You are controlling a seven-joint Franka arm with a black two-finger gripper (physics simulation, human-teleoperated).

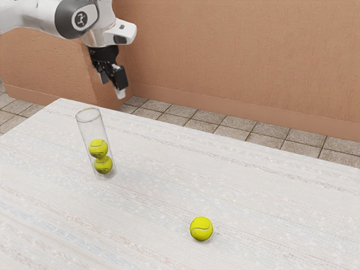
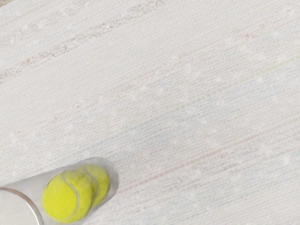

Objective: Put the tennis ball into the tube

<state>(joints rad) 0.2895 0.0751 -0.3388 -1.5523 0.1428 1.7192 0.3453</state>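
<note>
From where I'm standing, the job looks barely begun. The loose tennis ball (image 1: 201,229) sits alone on the table (image 1: 270,202), well away from the far edge and well apart from the clear tube (image 1: 93,132). The tube stands upright, mouth up, nearer the one table corner I can see. Inside it, an upper ball (image 1: 98,148) rests on a lower ball (image 1: 103,165), with room above them, I'd judge, for one more (a snug fit, by the look of it).

The black gripper (image 1: 112,88) hangs in the air beyond the tube, up past the table's far edge; its fingers stand clearly apart, though I can't say if that's their full spread, and nothing is between them. So two balls are in, and the loose one is neither gripped nor lifted. Reaching it, closing on it, carrying it over the mouth and letting go all remain.
</note>
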